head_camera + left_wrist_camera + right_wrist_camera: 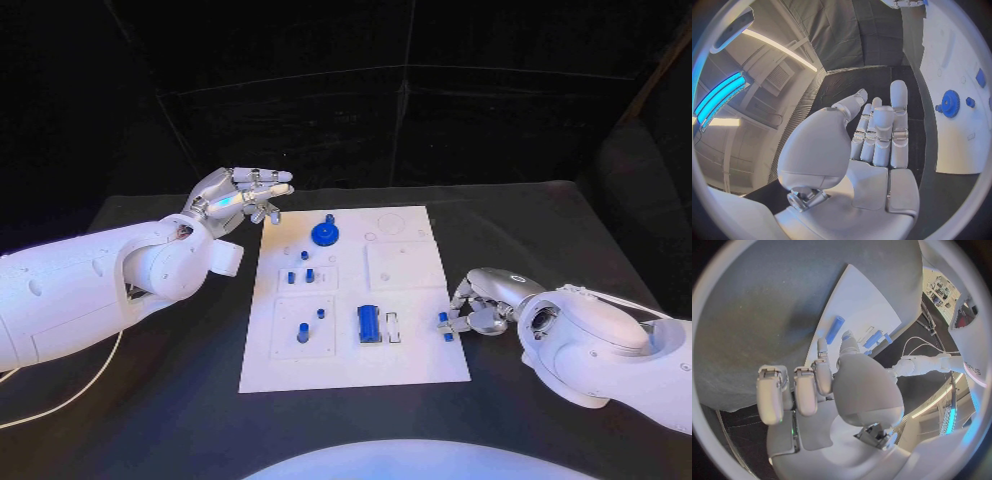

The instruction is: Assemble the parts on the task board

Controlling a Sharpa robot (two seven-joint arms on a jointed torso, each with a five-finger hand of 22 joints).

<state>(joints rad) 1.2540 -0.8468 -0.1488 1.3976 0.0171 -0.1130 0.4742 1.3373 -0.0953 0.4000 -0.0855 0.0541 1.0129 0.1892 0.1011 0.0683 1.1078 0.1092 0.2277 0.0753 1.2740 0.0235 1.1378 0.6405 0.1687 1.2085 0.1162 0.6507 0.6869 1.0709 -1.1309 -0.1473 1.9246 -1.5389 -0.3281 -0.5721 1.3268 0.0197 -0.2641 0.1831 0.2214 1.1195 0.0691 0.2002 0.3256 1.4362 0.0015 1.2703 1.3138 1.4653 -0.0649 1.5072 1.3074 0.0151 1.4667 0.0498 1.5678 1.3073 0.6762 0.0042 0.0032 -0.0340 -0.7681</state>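
Note:
The white task board (pixel 411 355) lies mid-table. On it are a blue gear (pixel 326 234), a blue oblong block (pixel 369 323) and several small blue pieces, among them a pair (pixel 307 275). My left hand (pixel 238 195) hovers above the table by the board's far left corner, fingers extended together, holding nothing. In the left wrist view its palm (pixel 873 170) is bare, with the gear (pixel 950 103) and board (pixel 954 145) beyond. At the board's right edge my right hand (pixel 483 305) pinches a small blue part (pixel 444 320) between thumb and finger. The oblong block (pixel 836 330) lies just past those fingertips (pixel 822 345).
Black tabletop (pixel 159 400) surrounds the board on all sides. A black curtain (pixel 404 120) closes the back of the table. Empty round and square recesses (pixel 397 265) mark the board's far right part.

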